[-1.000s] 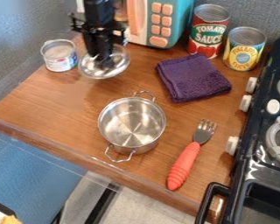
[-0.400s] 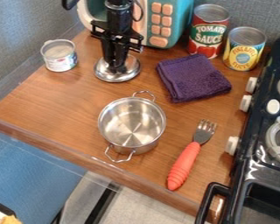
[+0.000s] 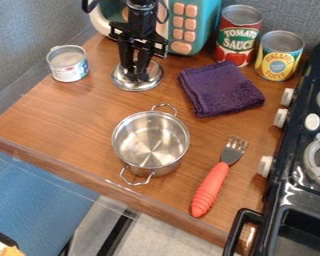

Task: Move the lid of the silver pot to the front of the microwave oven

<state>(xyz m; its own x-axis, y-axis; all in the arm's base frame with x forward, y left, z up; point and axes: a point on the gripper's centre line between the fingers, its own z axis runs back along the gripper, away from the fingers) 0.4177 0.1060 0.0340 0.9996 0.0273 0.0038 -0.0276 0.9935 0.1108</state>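
Claw (image 3: pixel 139 75) opening at silver lid (image 3: pixel 152 79); lid directly beneath it, near microwave front (image 3: pixel 183 29).

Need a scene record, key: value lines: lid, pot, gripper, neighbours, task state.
lid: round silver metal lid, on wooden counter, in front of microwave
microwave: turquoise toy microwave oven with peach buttons
pot: silver two-handled metal pot, uncovered, upright
gripper: black two-finger gripper, down at lid's centre
left_of_lid: small silver can
right_of_lid: folded purple cloth
right_of_pot: fork with orange-red handle
task_state: lid appears placed; gripper not yet clear
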